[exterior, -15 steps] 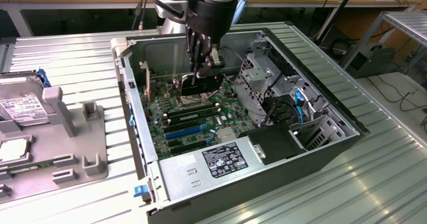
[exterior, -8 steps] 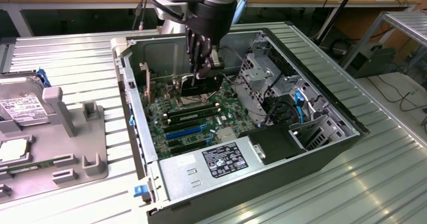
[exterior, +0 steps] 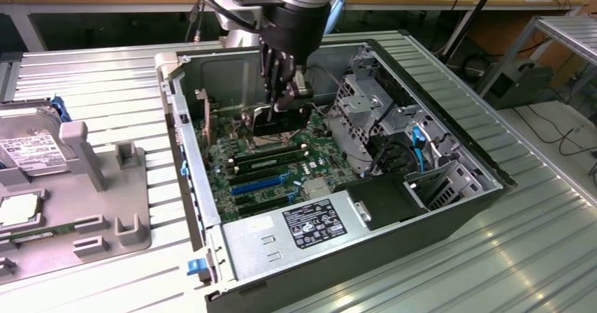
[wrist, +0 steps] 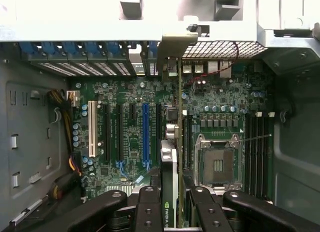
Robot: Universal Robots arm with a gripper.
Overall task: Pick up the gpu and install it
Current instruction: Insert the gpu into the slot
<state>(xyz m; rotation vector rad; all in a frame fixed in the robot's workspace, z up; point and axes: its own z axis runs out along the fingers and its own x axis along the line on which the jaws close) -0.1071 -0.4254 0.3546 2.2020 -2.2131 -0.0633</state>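
The gpu (wrist: 169,162) stands on edge between my fingers, a thin black card with a green logo, and its silvery bracket (wrist: 172,50) reaches the case's rear slot openings. My gripper (wrist: 173,192) is shut on it from above. The card sits over the motherboard (wrist: 125,142), between the blue slot (wrist: 145,134) and the CPU socket (wrist: 218,164). I cannot tell whether its lower edge is seated in a slot. In the exterior view my gripper (exterior: 279,102) reaches down into the open computer case (exterior: 182,152), with the gpu (exterior: 282,121) dark below the fingers.
A metal drive cage (exterior: 368,110) and blue cables crowd the exterior view's right of the card. The power supply (exterior: 298,233) fills the case's near end. A grey parts tray (exterior: 103,208) with a hard drive (exterior: 28,152) lies at the exterior view's left. A white slot (wrist: 91,129) lies beyond the blue one.
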